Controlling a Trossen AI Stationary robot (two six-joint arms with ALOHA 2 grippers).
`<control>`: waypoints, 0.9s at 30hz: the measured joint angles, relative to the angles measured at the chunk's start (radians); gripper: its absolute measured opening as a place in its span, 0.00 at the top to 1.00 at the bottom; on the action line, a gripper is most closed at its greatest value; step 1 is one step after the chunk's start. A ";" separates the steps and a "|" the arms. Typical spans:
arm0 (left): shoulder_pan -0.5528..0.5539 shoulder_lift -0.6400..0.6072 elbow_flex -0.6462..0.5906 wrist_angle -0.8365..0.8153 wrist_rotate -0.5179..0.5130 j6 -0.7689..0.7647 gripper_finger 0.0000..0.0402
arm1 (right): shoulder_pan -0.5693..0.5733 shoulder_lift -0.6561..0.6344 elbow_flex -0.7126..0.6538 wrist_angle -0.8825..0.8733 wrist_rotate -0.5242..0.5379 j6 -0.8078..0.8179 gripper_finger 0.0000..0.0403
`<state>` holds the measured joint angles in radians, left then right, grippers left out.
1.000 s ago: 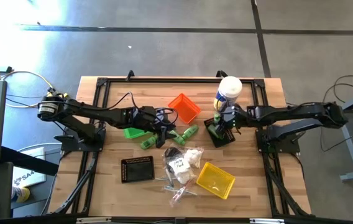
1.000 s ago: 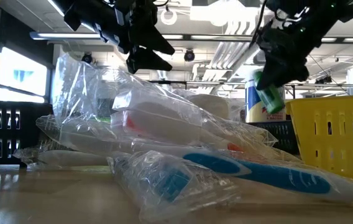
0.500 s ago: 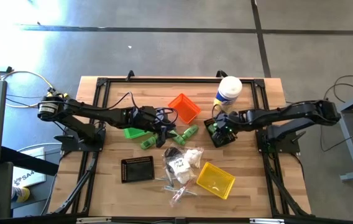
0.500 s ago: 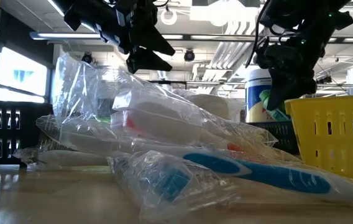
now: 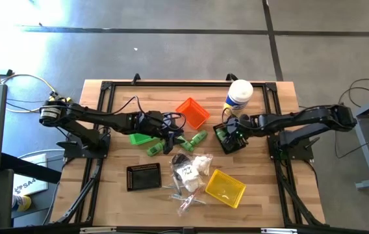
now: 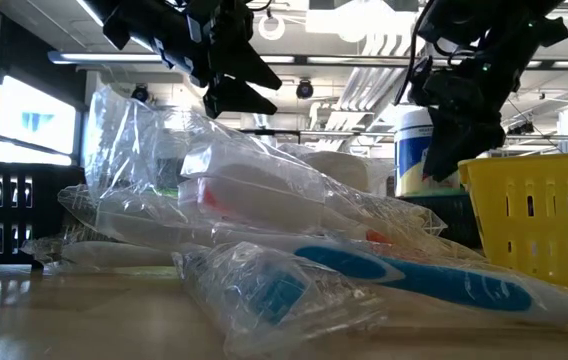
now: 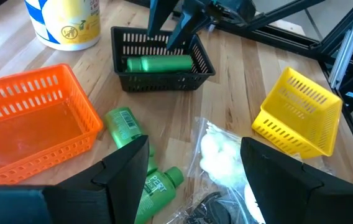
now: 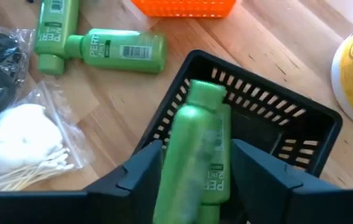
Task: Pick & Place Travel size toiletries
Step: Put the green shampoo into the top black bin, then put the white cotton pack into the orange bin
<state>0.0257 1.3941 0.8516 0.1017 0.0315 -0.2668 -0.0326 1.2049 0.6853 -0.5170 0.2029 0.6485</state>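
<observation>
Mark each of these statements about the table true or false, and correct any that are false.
1. A green bottle lies inside the black basket by the right gripper. True.
2. The orange basket holds two green bottles. False: nothing shows inside it; the other green bottles lie on the wood beside it.
3. The left gripper is clamped on a bottle. False: its fingers stand open and hold nothing.
4. The white canister stands upright near the black basket. True.
5. The yellow basket sits level on its base. False: it is tipped over onto its side.
</observation>
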 joint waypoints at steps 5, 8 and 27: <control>0.000 0.000 0.000 0.004 0.000 0.000 0.38 | 0.000 -0.040 0.011 -0.003 -0.003 -0.028 0.49; 0.000 0.000 0.000 0.014 0.000 0.000 0.38 | 0.000 -0.078 0.037 0.004 -0.003 -0.082 0.52; 0.000 0.000 0.000 0.064 -0.123 0.000 0.39 | 0.000 -0.111 0.050 0.435 0.007 -0.368 0.85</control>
<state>0.0257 1.3941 0.8516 0.1660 -0.0920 -0.2668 -0.0326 1.0941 0.7349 -0.0825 0.2096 0.2808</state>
